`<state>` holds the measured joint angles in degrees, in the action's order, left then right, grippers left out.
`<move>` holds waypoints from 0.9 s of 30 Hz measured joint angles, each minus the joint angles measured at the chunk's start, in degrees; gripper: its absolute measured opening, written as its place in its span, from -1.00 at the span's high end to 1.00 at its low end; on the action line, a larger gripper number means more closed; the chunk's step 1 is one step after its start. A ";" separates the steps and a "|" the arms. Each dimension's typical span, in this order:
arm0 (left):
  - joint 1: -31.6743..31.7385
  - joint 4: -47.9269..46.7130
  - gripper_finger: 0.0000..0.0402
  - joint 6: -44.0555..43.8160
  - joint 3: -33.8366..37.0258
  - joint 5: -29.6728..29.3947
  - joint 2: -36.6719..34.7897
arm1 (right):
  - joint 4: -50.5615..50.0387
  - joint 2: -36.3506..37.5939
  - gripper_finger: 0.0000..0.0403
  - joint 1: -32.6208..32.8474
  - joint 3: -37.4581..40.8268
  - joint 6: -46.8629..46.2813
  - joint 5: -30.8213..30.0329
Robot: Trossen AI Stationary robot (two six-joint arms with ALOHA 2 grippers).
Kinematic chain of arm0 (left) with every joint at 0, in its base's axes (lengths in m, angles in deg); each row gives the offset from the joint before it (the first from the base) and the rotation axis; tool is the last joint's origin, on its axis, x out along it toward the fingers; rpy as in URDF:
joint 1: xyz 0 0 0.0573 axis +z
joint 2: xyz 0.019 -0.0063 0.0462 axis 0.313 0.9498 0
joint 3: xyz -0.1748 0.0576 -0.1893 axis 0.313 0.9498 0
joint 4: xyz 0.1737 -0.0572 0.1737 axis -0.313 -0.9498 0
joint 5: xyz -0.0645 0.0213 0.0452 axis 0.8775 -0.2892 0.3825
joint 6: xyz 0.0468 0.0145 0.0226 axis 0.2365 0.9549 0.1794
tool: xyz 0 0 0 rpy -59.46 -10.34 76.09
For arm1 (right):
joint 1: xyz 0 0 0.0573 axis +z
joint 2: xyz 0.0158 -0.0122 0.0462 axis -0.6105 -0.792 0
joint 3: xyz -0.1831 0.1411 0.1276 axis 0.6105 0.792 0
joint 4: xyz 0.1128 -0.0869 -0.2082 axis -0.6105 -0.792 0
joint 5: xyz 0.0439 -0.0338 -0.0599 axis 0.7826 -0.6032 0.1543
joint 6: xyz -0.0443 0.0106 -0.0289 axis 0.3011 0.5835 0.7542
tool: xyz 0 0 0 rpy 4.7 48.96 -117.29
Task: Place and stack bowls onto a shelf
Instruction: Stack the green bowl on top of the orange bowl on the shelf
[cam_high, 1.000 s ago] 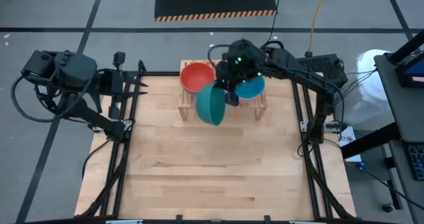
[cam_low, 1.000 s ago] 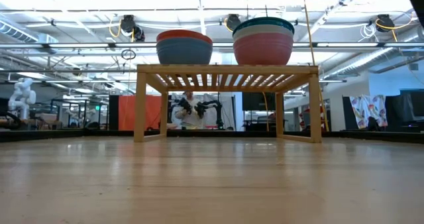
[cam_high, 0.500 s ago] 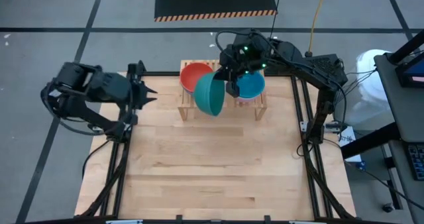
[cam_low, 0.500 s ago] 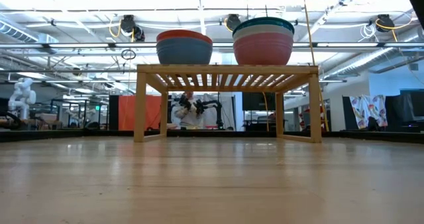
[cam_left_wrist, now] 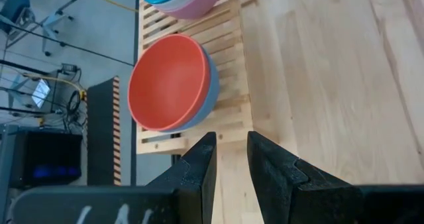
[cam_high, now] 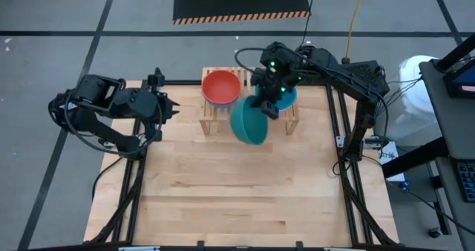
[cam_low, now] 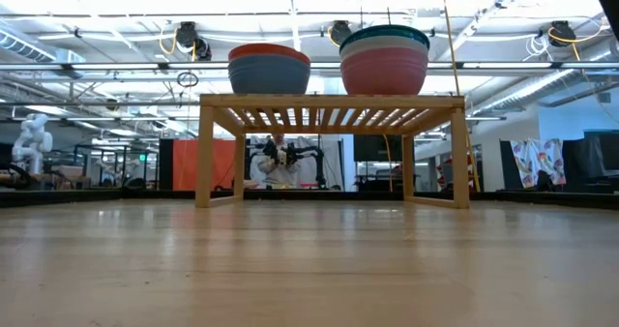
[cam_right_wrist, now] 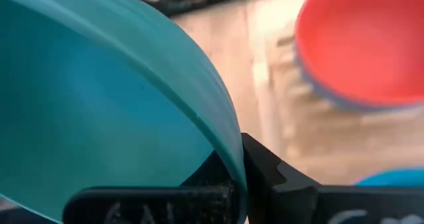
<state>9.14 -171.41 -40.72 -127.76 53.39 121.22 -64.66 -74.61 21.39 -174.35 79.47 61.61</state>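
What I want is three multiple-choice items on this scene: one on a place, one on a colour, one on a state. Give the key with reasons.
1. Where is the red bowl?
A. On the tabletop
B. Nested in a blue bowl on the shelf
C. In an end effector

2. What colour is the bowl that the right end effector holds?
A. Pink
B. White
C. Teal green

3. What is the state of the left end effector?
A. Clamped on a bowl
B. Holding nothing
C. Resting on the shelf

Key:
1. B, the low view shows red above blue on the rack.
2. C, the teal green bowl is pinched by its rim.
3. B, nothing sits between its fingers.
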 joint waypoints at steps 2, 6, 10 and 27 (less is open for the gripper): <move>0.02 0.07 0.54 -0.08 0.00 0.02 0.00 | -3.26 0.00 1.00 0.59 0.00 -1.04 -0.05; 0.02 0.30 0.54 -0.20 0.00 1.03 0.00 | -9.52 0.00 1.00 1.43 0.02 -3.11 -0.12; 0.02 0.39 0.54 -0.85 0.00 1.36 0.00 | -13.57 0.01 1.00 2.44 0.60 -4.13 -0.22; 0.02 0.70 0.54 -6.91 0.00 7.77 0.13 | -13.63 0.00 1.00 5.78 15.29 -8.21 7.68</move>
<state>9.16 -170.71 -47.63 -127.76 61.16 121.35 -78.29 -74.61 27.17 -159.07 71.26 69.29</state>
